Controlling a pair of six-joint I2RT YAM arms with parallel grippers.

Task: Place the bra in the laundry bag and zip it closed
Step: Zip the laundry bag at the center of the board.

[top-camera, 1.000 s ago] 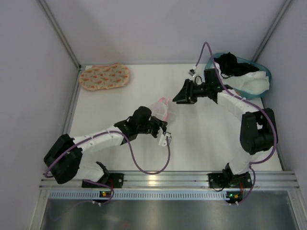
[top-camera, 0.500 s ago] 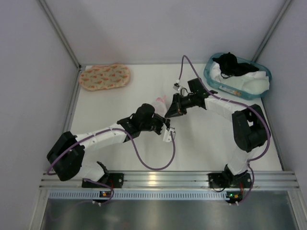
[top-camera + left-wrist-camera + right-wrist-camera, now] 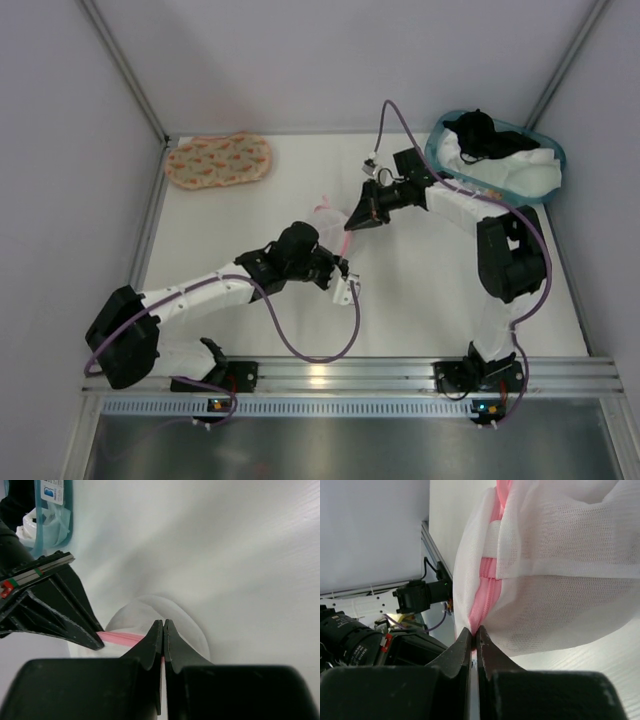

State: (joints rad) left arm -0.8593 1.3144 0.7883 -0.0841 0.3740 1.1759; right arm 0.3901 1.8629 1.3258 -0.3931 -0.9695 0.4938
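Item 1, laundry bag (image 3: 555, 575): white mesh pouch with a pink zipper rim (image 3: 489, 575). It is sitting between my two grippers over the middle of the table (image 3: 430, 290). I cannot tell whether it is touching the tabletop.

Item 2, bra: I am not making it out through the mesh, so I cannot say whether it is inside. A thin pink strand (image 3: 324, 206) is showing just beside the bag in the overhead view. I cannot tell if it is strap or trim.

Item 3, right gripper (image 3: 474, 632): I am reaching in from the far right, and the jaws are clenched on the pink zipper rim at the bag's edge.

Item 4, left gripper (image 3: 163, 625): I am reaching in from the near left, and the jaws are pinched together on the pink rim on the opposite side.

Item 5, teal basket (image 3: 60, 527): it is standing in the far right corner, holding white and black cloth, well apart from the bag.

Item 6, orange-printed padded piece (image 3: 218, 161): it is lying flat in the far left corner.
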